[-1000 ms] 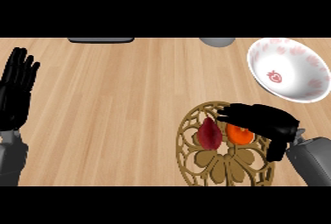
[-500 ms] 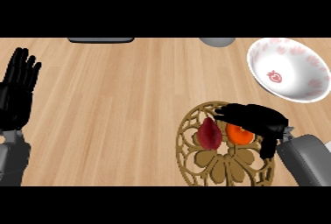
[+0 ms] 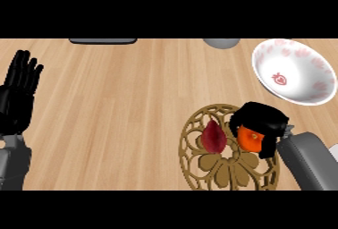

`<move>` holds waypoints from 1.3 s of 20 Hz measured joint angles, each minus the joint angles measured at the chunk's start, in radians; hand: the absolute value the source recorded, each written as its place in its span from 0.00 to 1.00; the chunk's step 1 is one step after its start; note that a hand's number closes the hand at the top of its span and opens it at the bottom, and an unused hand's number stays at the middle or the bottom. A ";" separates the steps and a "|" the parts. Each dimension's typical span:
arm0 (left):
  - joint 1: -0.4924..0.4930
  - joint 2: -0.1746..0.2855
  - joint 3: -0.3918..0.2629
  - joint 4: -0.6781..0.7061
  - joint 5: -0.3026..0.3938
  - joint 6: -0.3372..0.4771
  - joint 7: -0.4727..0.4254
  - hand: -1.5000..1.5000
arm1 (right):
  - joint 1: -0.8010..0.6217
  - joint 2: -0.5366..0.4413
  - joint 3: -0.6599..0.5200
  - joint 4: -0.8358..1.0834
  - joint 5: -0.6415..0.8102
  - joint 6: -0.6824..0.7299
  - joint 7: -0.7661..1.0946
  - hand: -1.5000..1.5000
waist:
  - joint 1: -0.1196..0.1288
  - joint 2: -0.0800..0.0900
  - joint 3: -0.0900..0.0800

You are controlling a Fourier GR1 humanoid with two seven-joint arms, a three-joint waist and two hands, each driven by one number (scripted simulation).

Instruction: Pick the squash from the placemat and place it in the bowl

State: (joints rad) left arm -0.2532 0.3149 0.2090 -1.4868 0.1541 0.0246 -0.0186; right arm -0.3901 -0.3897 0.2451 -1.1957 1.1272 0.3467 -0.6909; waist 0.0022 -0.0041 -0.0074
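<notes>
The step in hand is the grasp. The right hand (image 3: 260, 118) sits over the orange squash (image 3: 249, 138), and its fingers (image 3: 269, 142) are curled round the squash's far and outer sides, clamped on it, with only the near orange face showing beneath them. The squash looks to be still on the brown openwork placemat (image 3: 228, 172), not lifted clear, though how high it stands is hard to judge from this steep view.

Just beside the fingers, on their inner side, a dark red vegetable (image 3: 213, 136) lies on the same placemat, near the squash but apart from it. The white bowl (image 3: 300, 58) with its pink pattern stands beyond the fingers and a little outward, off the placemat, on the wooden tabletop (image 3: 132, 112).

The left hand (image 3: 16, 96) rests open, fingers straight and up, far across the tabletop from the working fingers.

The next move probably calls for a straight lift to clear the placemat and the red vegetable. The squash then goes forward over the bowl's near rim, and the fingers part only once it is above the hollow.
</notes>
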 measured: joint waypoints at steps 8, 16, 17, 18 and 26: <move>0.024 0.006 0.031 -0.009 0.001 0.014 -0.008 0.50 | 0.059 -0.307 -0.322 0.212 -0.073 -0.056 -0.008 1.00 | -0.047 0.022 0.013; 0.024 -0.006 0.027 -0.020 0.010 0.008 -0.019 0.50 | 0.052 -0.577 -0.599 0.511 -0.148 -0.122 -0.018 1.00 | -0.013 0.035 0.021; 0.022 -0.005 0.024 -0.022 0.011 0.004 -0.019 0.50 | 0.046 -0.600 -0.626 0.542 -0.157 -0.139 -0.022 1.00 | -0.006 0.035 0.022; 0.021 -0.005 0.023 -0.019 0.011 0.002 -0.019 0.50 | 0.042 -0.626 -0.651 0.572 -0.167 -0.152 -0.036 1.00 | -0.004 0.035 0.022; -0.004 -0.008 0.006 -0.010 0.010 -0.010 -0.009 0.50 | -0.036 -0.776 -0.786 0.754 -0.259 -0.158 -0.197 1.00 | 0.026 0.028 0.020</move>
State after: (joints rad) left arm -0.2569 0.3073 0.2148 -1.4967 0.1643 0.0151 -0.0279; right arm -0.4261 -1.1657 -0.5411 -0.4418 0.8681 0.1890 -0.8882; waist 0.0280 0.0237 0.0126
